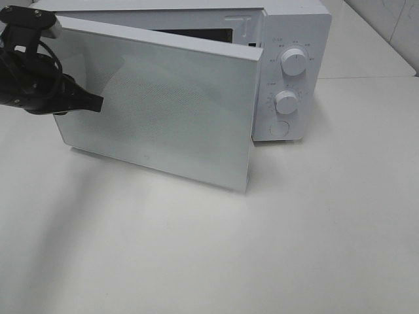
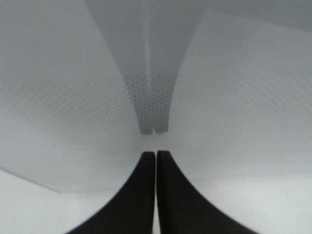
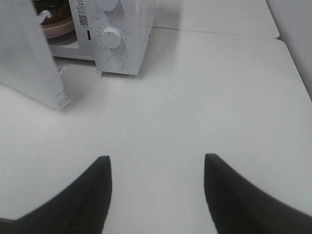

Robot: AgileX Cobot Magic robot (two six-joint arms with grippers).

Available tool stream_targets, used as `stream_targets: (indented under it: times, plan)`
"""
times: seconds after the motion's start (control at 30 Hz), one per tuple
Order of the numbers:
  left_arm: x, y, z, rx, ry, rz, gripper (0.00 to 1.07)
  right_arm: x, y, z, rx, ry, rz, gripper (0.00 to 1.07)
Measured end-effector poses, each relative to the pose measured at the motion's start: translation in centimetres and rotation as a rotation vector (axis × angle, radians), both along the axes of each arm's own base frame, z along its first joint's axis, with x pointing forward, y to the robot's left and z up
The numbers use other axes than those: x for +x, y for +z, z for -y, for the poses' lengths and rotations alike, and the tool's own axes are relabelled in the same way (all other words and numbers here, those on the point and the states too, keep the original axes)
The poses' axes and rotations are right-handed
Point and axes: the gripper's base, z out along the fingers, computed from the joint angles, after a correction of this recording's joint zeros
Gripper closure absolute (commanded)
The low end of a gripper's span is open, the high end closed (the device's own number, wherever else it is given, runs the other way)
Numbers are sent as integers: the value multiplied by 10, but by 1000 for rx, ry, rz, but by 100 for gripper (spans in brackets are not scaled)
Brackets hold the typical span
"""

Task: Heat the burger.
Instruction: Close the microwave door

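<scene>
The white microwave stands at the back of the table with its door swung partly open. My left gripper is shut, its black fingertips together right at the door's outer face near its left edge. In the right wrist view, a sliver of the burger shows inside the oven on a pink plate; the door hides most of it. My right gripper is open over bare table, holding nothing, and is out of the exterior high view.
The microwave's control panel carries two knobs and a round button. White table spreads in front and to the right. A table edge and tiled wall lie at the back right.
</scene>
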Motion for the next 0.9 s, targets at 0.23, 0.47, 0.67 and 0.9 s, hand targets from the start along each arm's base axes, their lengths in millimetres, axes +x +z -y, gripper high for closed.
stream_targets:
  times: [0.23, 0.47, 0.67, 0.9]
  plan:
    - [18, -3, 20, -6, -34, 8, 106, 0, 0, 0, 0, 0, 0, 56]
    - [31, -8, 36, -33, -94, -25, 106, 0, 0, 0, 0, 0, 0, 56]
    - [37, -8, 72, -55, -203, -34, 106, 0, 0, 0, 0, 0, 0, 56]
    - [45, -8, 115, -162, -212, -54, 106, 0, 0, 0, 0, 0, 0, 56]
